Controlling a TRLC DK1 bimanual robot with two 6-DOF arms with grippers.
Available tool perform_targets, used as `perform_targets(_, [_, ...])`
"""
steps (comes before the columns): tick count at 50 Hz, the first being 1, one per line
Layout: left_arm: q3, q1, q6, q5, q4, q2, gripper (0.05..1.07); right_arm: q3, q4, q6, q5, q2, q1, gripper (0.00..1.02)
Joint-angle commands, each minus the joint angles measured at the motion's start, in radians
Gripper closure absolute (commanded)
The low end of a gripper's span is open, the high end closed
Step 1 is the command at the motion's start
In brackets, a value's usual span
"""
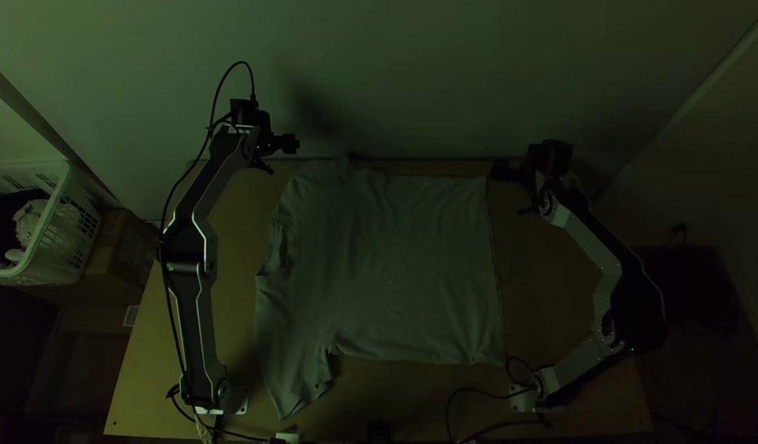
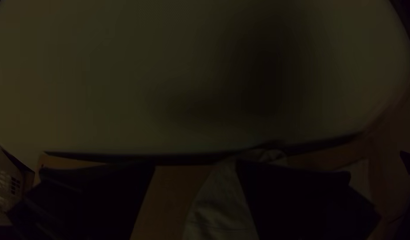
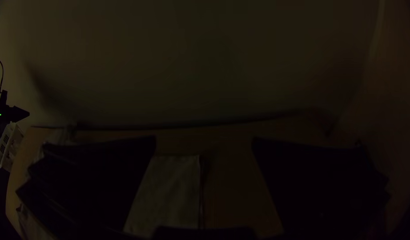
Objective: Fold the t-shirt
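At the far left of the top view stands one white basket with pale cloth and something dark inside, and one brown box just beside it. Next come the first of two arms, the left arm, standing between basket and shirt, and one black cable looping along it. Its gripper hangs by the shirt's far left part, its two fingers parted, grasping nothing. In the middle, one t-shirt lies spread on the table, hem to the right, one sleeve pointing to the near edge, the other rumpled at the far edge. One wall closes off the back. To the right, the right arm holds its gripper beyond the hem, two fingers well apart, empty. Cables lie by its base.
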Motion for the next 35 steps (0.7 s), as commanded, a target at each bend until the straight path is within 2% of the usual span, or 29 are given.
perform_targets(1, [0.029, 0.000, -0.015, -0.006, -0.019, 0.046, 0.20, 0.048, -0.042, 0.037, 0.007, 0.037, 0.011, 0.04])
perform_targets(15, [0.029, -0.011, -0.009, -0.023, -0.027, 0.112, 0.20, 0.080, -0.104, 0.053, 0.007, 0.095, 0.010, 0.04])
perform_targets(35, [0.029, -0.029, -0.011, -0.029, -0.047, 0.186, 0.20, 0.099, -0.104, 0.055, 0.008, 0.120, 0.010, 0.04])
